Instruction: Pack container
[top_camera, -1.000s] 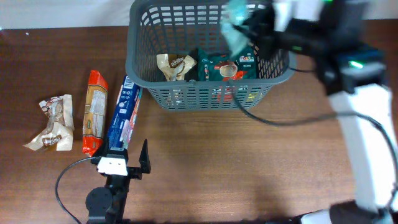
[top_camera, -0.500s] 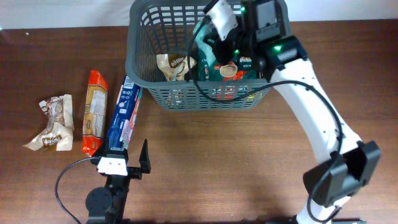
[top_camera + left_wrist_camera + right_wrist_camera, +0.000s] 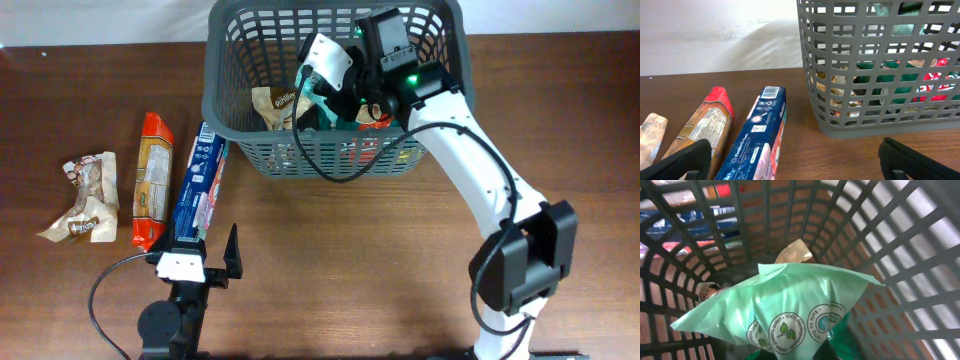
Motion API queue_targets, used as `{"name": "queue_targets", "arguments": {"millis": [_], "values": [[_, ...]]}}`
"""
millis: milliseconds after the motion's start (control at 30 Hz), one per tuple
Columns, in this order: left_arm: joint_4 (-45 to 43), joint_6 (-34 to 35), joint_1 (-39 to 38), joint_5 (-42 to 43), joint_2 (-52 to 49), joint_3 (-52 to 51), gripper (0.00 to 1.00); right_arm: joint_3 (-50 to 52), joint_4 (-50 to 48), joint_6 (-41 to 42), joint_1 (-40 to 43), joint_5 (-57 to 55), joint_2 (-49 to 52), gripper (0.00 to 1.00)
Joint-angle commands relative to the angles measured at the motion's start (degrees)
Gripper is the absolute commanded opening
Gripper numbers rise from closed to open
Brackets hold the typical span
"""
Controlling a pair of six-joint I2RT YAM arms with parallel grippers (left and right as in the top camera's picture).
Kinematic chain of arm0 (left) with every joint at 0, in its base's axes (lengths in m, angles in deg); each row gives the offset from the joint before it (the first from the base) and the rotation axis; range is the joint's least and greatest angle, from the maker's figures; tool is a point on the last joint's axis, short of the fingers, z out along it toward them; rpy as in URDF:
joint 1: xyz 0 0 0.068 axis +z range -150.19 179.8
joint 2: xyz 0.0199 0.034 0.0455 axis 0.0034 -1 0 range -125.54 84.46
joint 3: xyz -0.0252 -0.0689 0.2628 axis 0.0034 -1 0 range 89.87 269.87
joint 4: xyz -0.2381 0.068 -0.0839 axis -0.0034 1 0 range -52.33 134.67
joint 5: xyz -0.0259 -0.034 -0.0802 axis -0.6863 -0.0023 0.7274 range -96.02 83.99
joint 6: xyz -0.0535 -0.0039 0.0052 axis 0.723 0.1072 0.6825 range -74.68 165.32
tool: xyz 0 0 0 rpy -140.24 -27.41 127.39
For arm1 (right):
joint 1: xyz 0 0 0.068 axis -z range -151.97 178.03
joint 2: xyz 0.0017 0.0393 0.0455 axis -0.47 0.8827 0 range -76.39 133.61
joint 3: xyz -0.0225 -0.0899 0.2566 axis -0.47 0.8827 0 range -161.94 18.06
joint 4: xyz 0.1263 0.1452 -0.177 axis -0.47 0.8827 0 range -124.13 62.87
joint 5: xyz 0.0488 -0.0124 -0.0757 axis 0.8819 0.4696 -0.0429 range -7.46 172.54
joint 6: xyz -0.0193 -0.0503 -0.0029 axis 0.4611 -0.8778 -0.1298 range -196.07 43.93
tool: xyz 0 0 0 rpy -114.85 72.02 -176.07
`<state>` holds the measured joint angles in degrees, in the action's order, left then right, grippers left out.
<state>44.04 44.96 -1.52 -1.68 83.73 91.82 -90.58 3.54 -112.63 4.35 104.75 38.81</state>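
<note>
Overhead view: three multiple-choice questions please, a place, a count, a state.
1. The blue box is: A in the basket; B on the table left of it; C held.
2. Things on the table outside the basket: A one; B five; C three.
3. Left arm's jaws: A open, empty; B gripping the box; C inside the basket.
B: lies beside the basket. C: box, orange packet, beige packet. A: spread apart, nothing between.

One basket (image 3: 250, 152), three packets (image 3: 152, 180) outside it, perhaps three inside.
</note>
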Motion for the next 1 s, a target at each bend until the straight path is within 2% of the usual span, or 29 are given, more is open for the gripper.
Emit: {"name": "queue_targets", "arguments": {"millis": [0, 133, 200, 267, 367, 567, 600, 733, 833, 967], "values": [[-0.1, 0.2, 0.0, 0.4, 0.4, -0.4, 0.99, -0.2, -0.3, 1.3, -0.4, 1.5, 2.0, 0.59], [-0.1, 0.2, 0.0, 0.4, 0.4, -0.4, 0.99, -0.9, -0.4, 7.6, -0.3, 0.4, 1.0, 0.64], [-0.1, 0.2, 0.0, 0.4, 0.4, -0.4, 0.99, -2.3, 0.2, 13.3, -0.2, -1.8, -0.4, 0.66], [-0.1, 0.2, 0.0, 0.4, 0.4, -0.4, 0.99, -7.1, 4.5, 19.2, 0.5, -3.5, -3.2, 0.66], [-0.1, 0.2, 0.0, 0.4, 0.4, -0.4, 0.99, -14.4, 11.5, 22.6, 1.5, -5.0, -6.0, 0.63], [-0.1, 0.2, 0.0, 0.4, 0.4, -0.4, 0.99, -30.3, 25.0, 27.7, 6.5, -11.0, -11.5, 0.63], [-0.1, 0.2, 0.0, 0.4, 0.4, -0.4, 0.99, -31.9, 26.3, 28.5, 8.0, -10.9, -12.5, 0.63], [-0.1, 0.2, 0.0, 0.4, 0.4, -0.4, 0.99, -34.4, 30.7, 29.8, 16.0, -10.9, -17.8, 0.76], [-0.1, 0.2, 0.0, 0.4, 0.4, -0.4, 0.99, -34.4, 32.7, 30.6, 24.4, -10.9, -20.9, 0.77], [-0.1, 0.2, 0.0, 0.4, 0.4, -0.4, 0.99, -33.6, 34.9, 40.8, 39.2, -10.8, -22.6, 0.82]]}}
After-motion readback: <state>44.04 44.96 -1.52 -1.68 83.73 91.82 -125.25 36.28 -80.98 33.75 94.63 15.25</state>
